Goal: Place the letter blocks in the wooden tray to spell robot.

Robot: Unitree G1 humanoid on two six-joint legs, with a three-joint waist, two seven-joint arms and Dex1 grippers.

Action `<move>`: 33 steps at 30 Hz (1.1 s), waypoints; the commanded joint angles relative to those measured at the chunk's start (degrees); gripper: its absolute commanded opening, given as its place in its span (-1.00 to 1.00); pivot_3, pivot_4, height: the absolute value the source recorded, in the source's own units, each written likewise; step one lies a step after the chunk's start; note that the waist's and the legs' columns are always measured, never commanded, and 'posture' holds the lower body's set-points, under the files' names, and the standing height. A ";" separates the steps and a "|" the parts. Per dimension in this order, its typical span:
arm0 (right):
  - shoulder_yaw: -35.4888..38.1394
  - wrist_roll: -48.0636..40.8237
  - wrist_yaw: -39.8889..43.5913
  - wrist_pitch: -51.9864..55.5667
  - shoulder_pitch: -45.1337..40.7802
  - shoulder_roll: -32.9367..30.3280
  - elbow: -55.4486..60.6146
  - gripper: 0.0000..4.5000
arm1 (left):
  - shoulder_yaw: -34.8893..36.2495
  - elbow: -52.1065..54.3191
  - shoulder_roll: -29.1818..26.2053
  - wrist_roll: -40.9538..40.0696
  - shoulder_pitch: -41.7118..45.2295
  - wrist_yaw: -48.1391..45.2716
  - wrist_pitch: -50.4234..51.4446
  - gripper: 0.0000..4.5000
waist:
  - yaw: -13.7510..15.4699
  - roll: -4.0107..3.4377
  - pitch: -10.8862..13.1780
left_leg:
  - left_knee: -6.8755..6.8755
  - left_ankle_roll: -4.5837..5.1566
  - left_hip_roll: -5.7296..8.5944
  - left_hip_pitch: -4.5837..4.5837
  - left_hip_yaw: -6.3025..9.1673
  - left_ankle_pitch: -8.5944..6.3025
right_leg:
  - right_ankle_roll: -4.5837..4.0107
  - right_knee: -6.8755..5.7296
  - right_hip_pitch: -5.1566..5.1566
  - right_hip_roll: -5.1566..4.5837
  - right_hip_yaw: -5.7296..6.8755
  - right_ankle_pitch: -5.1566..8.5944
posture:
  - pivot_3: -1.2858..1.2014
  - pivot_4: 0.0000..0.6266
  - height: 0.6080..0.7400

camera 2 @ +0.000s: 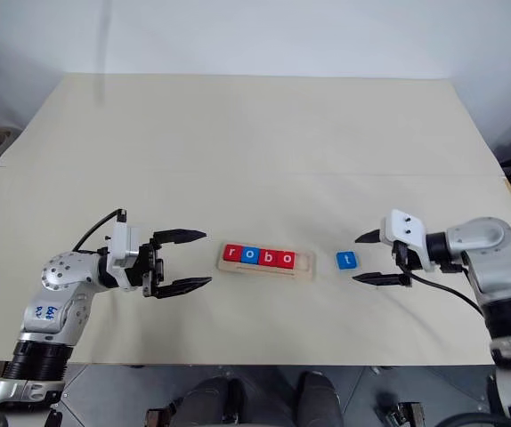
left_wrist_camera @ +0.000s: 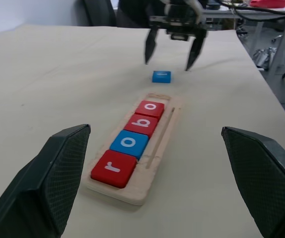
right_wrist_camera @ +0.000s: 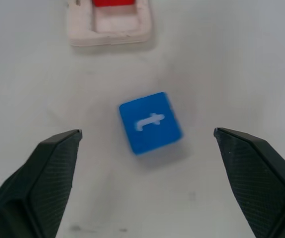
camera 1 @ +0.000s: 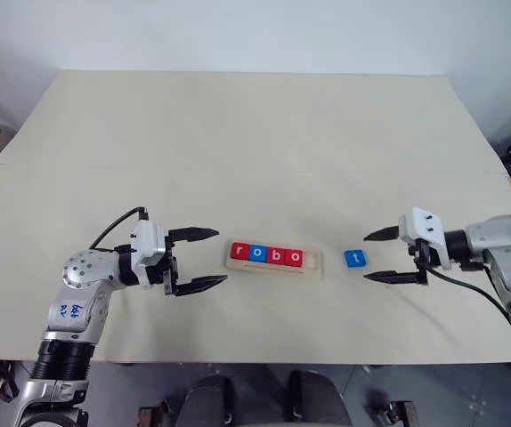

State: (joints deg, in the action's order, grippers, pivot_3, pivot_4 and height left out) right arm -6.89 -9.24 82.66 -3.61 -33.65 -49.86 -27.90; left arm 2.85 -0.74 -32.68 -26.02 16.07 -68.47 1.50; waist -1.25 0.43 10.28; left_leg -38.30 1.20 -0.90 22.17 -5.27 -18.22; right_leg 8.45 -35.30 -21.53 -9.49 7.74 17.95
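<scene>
The wooden tray (camera 1: 316, 269) lies at the table's front centre. It holds a red r (camera 1: 239, 252), a blue o (camera 1: 257, 253), a red b (camera 1: 276, 255) and a red o (camera 1: 293, 257) in a row, and its right end is bare wood. A blue t block (camera 1: 354, 258) lies flat on the table just right of the tray. My right gripper (camera 1: 365, 258) stands open, its fingertips just right of the t block (right_wrist_camera: 150, 122) and apart from it. Left of the tray, my left gripper (camera 1: 221, 257) is open, pointing level at the tray's left end, holding nothing.
The cream table (camera 1: 255, 142) stretches wide behind the tray. Its front edge runs close below both grippers. A black cable (camera 1: 469, 289) trails from my right wrist.
</scene>
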 commanded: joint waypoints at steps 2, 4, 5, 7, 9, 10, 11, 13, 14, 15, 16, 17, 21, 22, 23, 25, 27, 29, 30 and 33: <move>-1.69 2.27 1.73 -4.69 -4.12 2.99 -6.94 0.98 | 0.74 2.86 -0.34 -1.03 -0.85 0.40 0.20 1.00 | -0.10 0.00 0.00 | 0.00 0.00 0.00 0.00 0.00 0.00 | 0.00 -0.01 0.00 0.00 -0.01 0.00 | 0.03 -0.52 1.00; -2.19 2.45 2.90 -4.91 -4.72 3.75 -8.05 0.91 | 0.96 3.33 -0.27 -1.06 -1.29 0.80 0.25 1.00 | -0.12 -0.02 0.01 | 0.00 -0.01 -0.01 0.00 0.01 0.00 | 0.00 -0.02 0.00 0.00 0.00 0.00 | 0.03 -0.52 1.00; -2.38 2.49 3.61 -4.90 -4.79 3.97 -8.30 0.81 | 1.07 3.50 -0.24 -1.07 -1.51 0.98 0.25 1.00 | -0.09 -0.02 0.01 | 0.00 -0.01 -0.01 0.00 0.01 0.00 | 0.00 -0.02 0.00 0.00 0.00 0.00 | 0.03 -0.52 1.00; -2.82 2.74 4.69 -4.26 -4.74 4.20 -8.63 0.56 | 1.13 3.71 -0.19 -1.06 -1.91 1.27 0.13 1.00 | -0.02 -0.02 0.01 | -0.02 0.00 -0.01 0.01 0.03 0.00 | 0.00 -0.02 0.01 0.00 0.01 0.00 | 0.03 -0.52 1.00; -2.77 2.94 4.49 -4.15 -4.78 4.59 -8.98 0.26 | 1.05 3.65 -0.08 -0.99 -1.90 1.52 0.05 1.00 | -0.02 -0.02 0.01 | -0.02 -0.01 -0.02 0.00 0.03 0.00 | 0.00 -0.02 0.02 0.00 0.01 0.00 | 0.03 -0.52 1.00; -2.62 2.88 4.16 -4.21 -4.75 4.88 -8.99 0.12 | 1.02 3.61 -0.03 -0.98 -1.84 1.63 0.02 1.00 | -0.05 -0.02 0.01 | -0.03 -0.01 -0.02 0.00 0.04 0.00 | 0.00 -0.03 0.02 0.00 0.01 0.00 | 0.03 -0.52 1.00; -2.35 2.75 3.64 -4.23 -4.65 5.20 -8.84 -0.06 | 0.98 3.52 0.01 -0.95 -1.75 1.71 -0.04 1.00 | -0.09 -0.02 0.00 | -0.03 -0.01 -0.02 0.00 0.04 0.00 | 0.00 -0.03 0.02 0.00 0.01 0.00 | 0.03 -0.52 1.00; -1.75 2.38 2.90 -3.95 -4.21 5.49 -7.99 -0.35 | 0.88 3.25 0.10 -0.86 -1.47 1.79 -0.20 1.00 | -0.17 -0.02 0.01 | -0.03 -0.01 -0.02 -0.01 0.03 0.00 | 0.00 -0.03 0.02 0.00 0.01 0.00 | 0.03 -0.52 1.00; -1.46 1.99 3.06 -3.35 -3.80 5.34 -7.03 -0.35 | 0.82 3.07 0.13 -0.79 -1.26 1.80 -0.26 1.00 | -0.18 -0.02 0.00 | -0.03 -0.01 -0.02 -0.01 0.03 0.00 | 0.00 -0.04 0.02 0.00 0.01 0.00 | 0.03 -0.52 1.00; -1.10 1.69 2.83 -2.61 -3.42 5.12 -5.79 -0.35 | 0.80 2.77 0.14 -0.73 -0.91 1.79 -0.29 1.00 | -0.19 -0.02 0.00 | -0.02 -0.01 -0.02 -0.01 0.03 0.00 | 0.00 -0.03 0.02 0.00 0.01 0.00 | 0.03 -0.52 1.00; -0.85 1.51 2.66 -2.07 -3.15 4.96 -4.89 -0.35 | 0.79 2.57 0.14 -0.70 -0.68 1.78 -0.31 1.00 | -0.19 -0.02 0.01 | -0.02 -0.01 -0.02 -0.01 0.03 0.00 | 0.00 -0.04 0.02 0.00 0.01 0.00 | 0.03 -0.52 1.00; -0.46 0.45 3.14 0.05 -2.51 4.56 -2.38 -0.35 | 0.84 2.31 0.07 -0.65 -0.40 1.72 -0.39 1.00 | -0.17 -0.02 0.00 | -0.02 -0.01 -0.02 -0.01 0.03 0.00 | 0.00 -0.05 0.02 0.00 0.01 0.00 | 0.03 -0.52 1.00; 0.66 -3.21 2.69 9.71 -0.29 3.58 9.13 -0.35 | 1.03 1.17 -0.20 -0.47 0.45 1.36 -0.63 1.00 | -0.10 -0.02 0.01 | -0.04 -0.01 -0.02 0.00 0.03 0.00 | 0.00 -0.05 0.01 0.00 -0.01 0.00 | 0.03 -0.52 1.00; 0.82 -4.28 1.92 12.55 0.42 3.62 12.88 -0.35 | 1.06 1.06 -0.22 -0.45 0.45 1.33 -0.69 1.00 | -0.08 -0.03 0.01 | -0.04 -0.01 -0.02 0.00 0.04 0.00 | 0.00 -0.06 0.01 0.00 0.00 0.00 | 0.03 -0.52 1.00; 0.82 -5.21 0.93 15.89 1.03 3.77 16.35 -0.35 | 1.08 0.99 -0.23 -0.44 0.43 1.32 -0.71 1.00 | -0.03 -0.03 0.01 | -0.04 -0.01 -0.02 0.00 0.05 0.00 | 0.00 -0.06 0.01 0.00 0.00 0.00 | 0.03 -0.52 1.00; 0.39 -5.98 -1.64 21.15 1.94 4.51 21.71 -0.35 | 1.03 0.94 -0.12 -0.41 0.19 1.32 -0.78 1.00 | 0.02 -0.03 0.01 | -0.05 -0.01 -0.03 0.00 0.07 0.00 | 0.00 -0.07 0.01 0.00 0.01 0.00 | 0.03 -0.52 1.00; -0.70 -5.42 -4.59 24.39 2.41 5.69 25.36 -0.35 | 0.77 1.05 0.15 -0.27 -0.16 1.44 -0.86 1.00 | 0.07 -0.02 0.01 | -0.05 -0.01 -0.02 0.00 0.07 0.00 | 0.00 -0.07 0.01 0.00 0.01 0.00 | 0.03 -0.52 1.00; -2.05 -4.17 -6.97 25.50 2.45 6.97 26.98 -0.35 | 0.39 1.40 0.48 -0.24 -0.32 1.67 -0.65 1.00 | 0.11 -0.02 0.01 | -0.04 -0.01 -0.01 0.00 0.07 0.00 | 0.00 -0.07 0.01 0.00 0.01 0.00 | 0.03 -0.52 1.00; -2.60 -3.75 -7.67 25.87 2.47 7.33 27.31 -0.35 | 0.28 1.57 0.58 -0.25 -0.35 1.75 -0.54 1.00 | 0.17 -0.03 0.01 | -0.05 -0.01 -0.01 0.00 0.06 0.00 | 0.00 -0.07 0.01 0.00 0.00 0.00 | 0.03 -0.52 1.00; -3.94 -2.23 -9.24 25.82 2.46 7.89 26.81 -0.35 | 0.19 1.92 0.59 -0.33 -0.41 1.80 -0.30 1.00 | 0.67 -0.03 0.01 | -0.06 -0.01 0.01 0.00 0.04 0.00 | 0.00 -0.07 0.00 -0.01 -0.01 0.00 | 0.03 -0.52 1.00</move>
State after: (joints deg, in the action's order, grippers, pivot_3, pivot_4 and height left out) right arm -11.19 -11.82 74.25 22.30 -31.09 -41.81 -2.28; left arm 2.83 -0.67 -32.11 -25.96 15.90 -66.79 1.59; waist -0.58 0.40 10.28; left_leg -38.39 1.19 -0.89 22.19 -5.24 -18.22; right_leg 8.45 -35.37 -21.54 -9.50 7.72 17.95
